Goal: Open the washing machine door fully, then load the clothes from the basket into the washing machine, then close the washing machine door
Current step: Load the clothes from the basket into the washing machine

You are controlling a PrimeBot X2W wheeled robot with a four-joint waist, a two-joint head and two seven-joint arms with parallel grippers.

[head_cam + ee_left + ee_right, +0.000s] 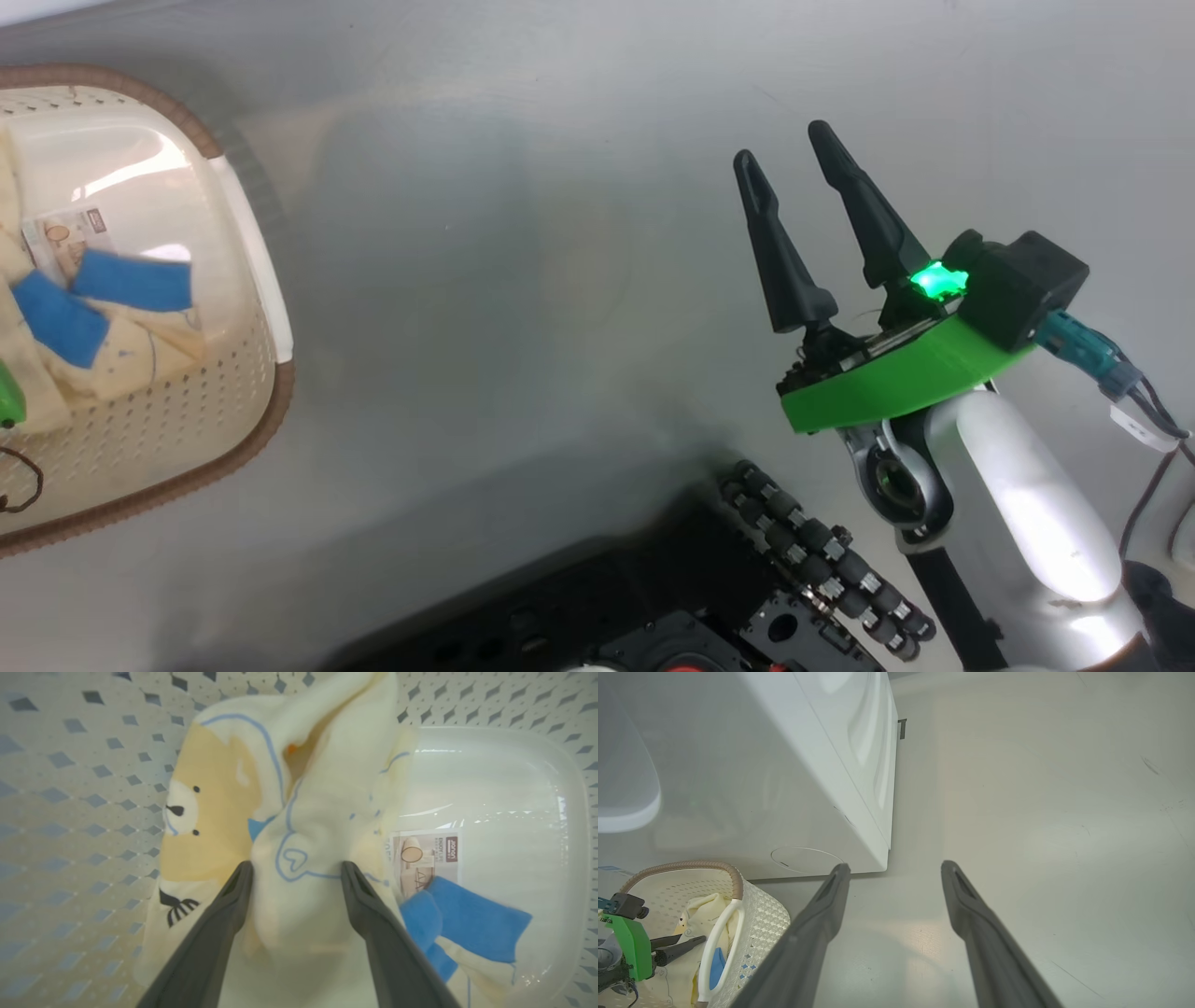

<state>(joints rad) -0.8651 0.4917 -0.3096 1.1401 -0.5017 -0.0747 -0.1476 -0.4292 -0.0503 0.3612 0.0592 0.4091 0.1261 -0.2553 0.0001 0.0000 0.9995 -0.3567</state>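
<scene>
Since the clothes (112, 359) lie in the basket (271, 308), the loading is not done (that is my guess from how things lie now).

From the head, the basket sits on the floor at the left, with cream cloth and blue bits inside. The right gripper (784, 149) hangs over the bare grey floor (523, 280), well apart from the basket. Its two dark fingers are spread wide and hold nothing. The robot's black base (597, 607) shows at the bottom.

From the left wrist, the left gripper (296, 868) is inside the basket. Its jaws are wide apart, with one finger on each side of a bump of cream cloth. They are not squeezing it, so I think the grab is the step in hand. A bear face (187, 812) is printed at the left. A label sticker (427, 858) lies on the tub's shiny bottom, next to a blue patch (472, 924).

From the right wrist, the washing machine (794, 765) stands just behind the basket, big and white. A pale round shape (626, 802) at the left edge may be the washing machine door. I cannot tell, so I cannot say if it is fully open. Putting the clothes in and shutting the door are left to do. The floor is smooth, grey and a bit shiny, and the room is bright.
</scene>
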